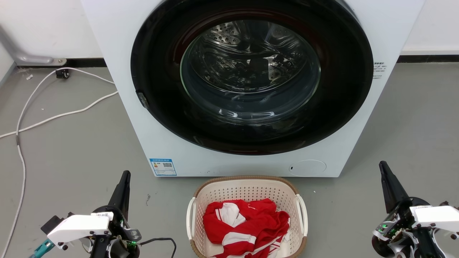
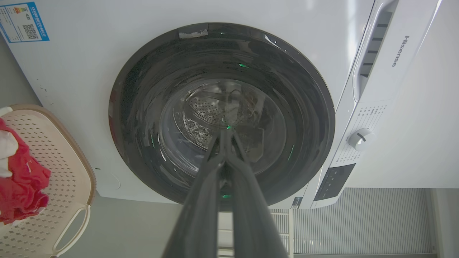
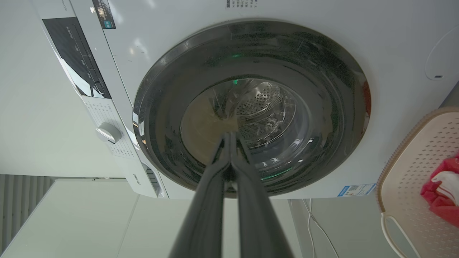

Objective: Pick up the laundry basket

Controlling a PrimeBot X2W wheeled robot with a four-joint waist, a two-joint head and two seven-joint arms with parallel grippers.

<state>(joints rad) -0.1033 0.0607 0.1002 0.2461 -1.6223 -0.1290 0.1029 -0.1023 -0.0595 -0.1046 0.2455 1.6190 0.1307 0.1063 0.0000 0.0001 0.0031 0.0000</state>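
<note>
The laundry basket, cream perforated plastic with a brown woven-look rim and white loop handles, stands on the floor at the bottom centre of the head view, just in front of the washing machine. Red and white clothes lie in it. It also appears at the left edge of the left wrist view as the laundry basket and at the right edge of the right wrist view as the laundry basket. My left gripper is shut, well left of the basket. On the other side my right gripper is shut, well right of it. Neither holds anything.
The white washing machine with its round dark glass door closed fills the space straight ahead. White cables trail across the grey floor at the left. A dark skirting runs along the wall behind.
</note>
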